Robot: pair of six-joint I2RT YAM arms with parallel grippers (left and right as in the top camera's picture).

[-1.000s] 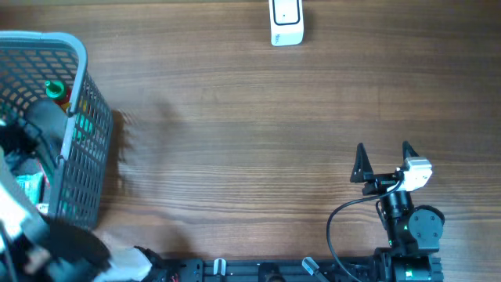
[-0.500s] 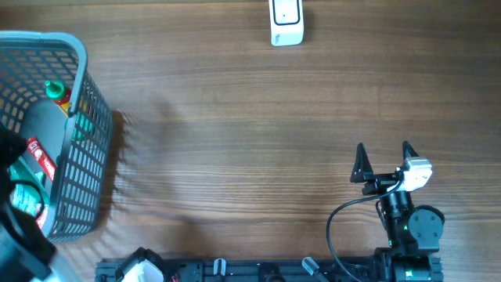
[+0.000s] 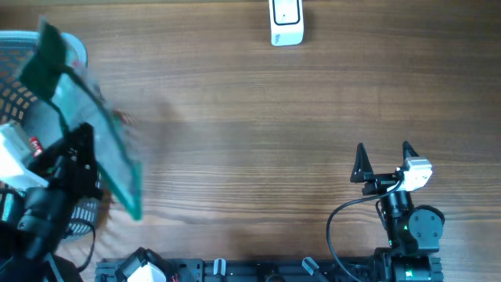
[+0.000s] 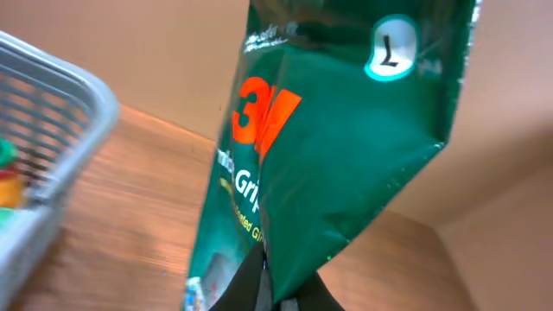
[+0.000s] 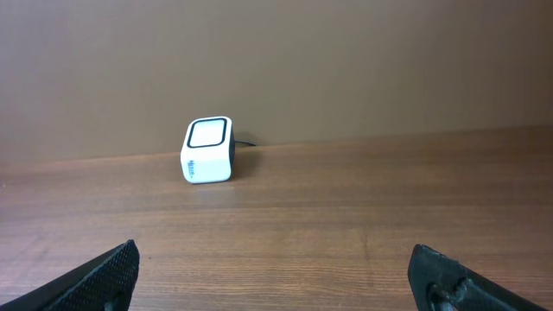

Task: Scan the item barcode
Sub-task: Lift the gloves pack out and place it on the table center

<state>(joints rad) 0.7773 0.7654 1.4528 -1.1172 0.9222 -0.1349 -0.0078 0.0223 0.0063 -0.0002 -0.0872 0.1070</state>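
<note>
Left gripper (image 4: 263,281) clamped on green pouch (image 4: 328,147), table's (image 3: 235,141) left edge; right gripper (image 3: 383,159) open.
Likely light, floppy, slick film: hold by the seam edge.

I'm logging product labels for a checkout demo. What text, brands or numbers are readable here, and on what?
"3M", red, on the green packet.
"Gri", white, the rest cut off, on the same packet.
One dark character in a teal circle on the packet: "7" or "L", cannot tell which.
Smaller print under "Gri": too blurred to read.
Marks on the white barcode scanner: too small to read.
</note>
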